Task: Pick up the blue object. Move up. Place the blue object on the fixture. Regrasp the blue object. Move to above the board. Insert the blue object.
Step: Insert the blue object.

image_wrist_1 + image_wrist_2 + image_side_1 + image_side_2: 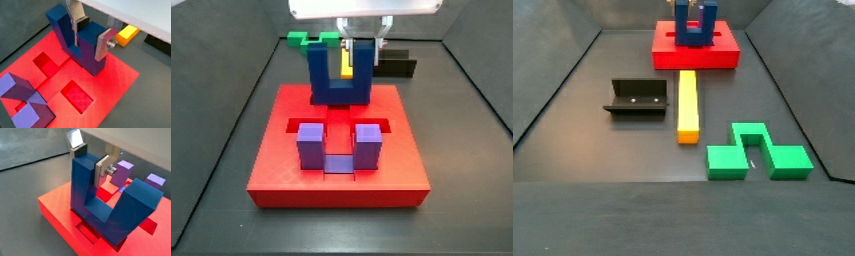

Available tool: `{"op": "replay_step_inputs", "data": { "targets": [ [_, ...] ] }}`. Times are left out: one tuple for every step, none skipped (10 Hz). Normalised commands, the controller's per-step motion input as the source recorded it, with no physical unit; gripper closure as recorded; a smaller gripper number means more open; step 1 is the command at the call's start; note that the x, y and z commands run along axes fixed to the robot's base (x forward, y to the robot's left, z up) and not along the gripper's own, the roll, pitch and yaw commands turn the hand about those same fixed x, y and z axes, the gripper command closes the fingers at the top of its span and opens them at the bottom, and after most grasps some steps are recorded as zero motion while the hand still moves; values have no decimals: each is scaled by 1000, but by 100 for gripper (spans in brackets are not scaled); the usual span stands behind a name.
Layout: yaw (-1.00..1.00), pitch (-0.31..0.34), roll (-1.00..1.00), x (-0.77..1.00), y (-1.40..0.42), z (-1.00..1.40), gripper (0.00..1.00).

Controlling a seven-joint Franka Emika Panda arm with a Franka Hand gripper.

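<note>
The blue object (60, 27) is a dark blue U-block standing prongs up over the far part of the red board (120, 75). My gripper (91, 34) is shut on one prong, with a silver finger on each side of it. This also shows in a wrist view, gripper (89, 162) and block (137, 203), and in a side view, gripper (364, 45) and block (321, 70). The block's base is level with the board's top (338, 180); I cannot tell whether it sits in a cut-out. The black fixture (640, 98) stands empty on the floor, away from the board.
A lilac-purple U-block (334, 145) sits in the board's near cut-out. A yellow bar (687, 105) lies on the floor between board and green block (754, 155). Open cut-outs (77, 95) show in the board. Dark walls enclose the floor.
</note>
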Motion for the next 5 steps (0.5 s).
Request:
{"op": "replay_step_inputs", "data": {
  "targets": [
    [0,76,71,0,0,-51,100],
    [-31,49,14,-80,34,-9,100],
    [-117,30,0,-277,91,0,100],
    [-137,36,13,-323,106,0,100],
    [-129,39,13,-303,114,0,100]
  ]
}}
